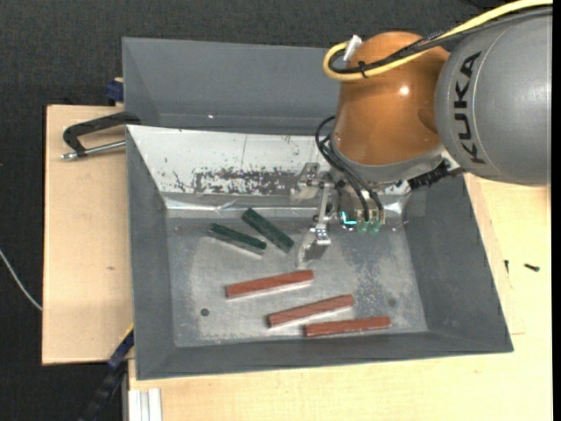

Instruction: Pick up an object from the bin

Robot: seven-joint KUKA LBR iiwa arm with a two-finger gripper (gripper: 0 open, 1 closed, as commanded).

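Note:
My gripper (314,242) hangs low near the middle of the bin, just above the right end of a reddish-brown flat bar (268,284). One metal fingertip shows, with nothing seen held. Two dark green bars lie to its left: one slanted (268,229) close to the fingertip, the other (237,238) further left.
Two more reddish-brown bars lie toward the bin's front, one slanted (310,310) and one nearly level (347,326). The arm with its orange cover and cables hangs over the bin's back right part. A small dark speck (204,313) sits on the floor at front left.

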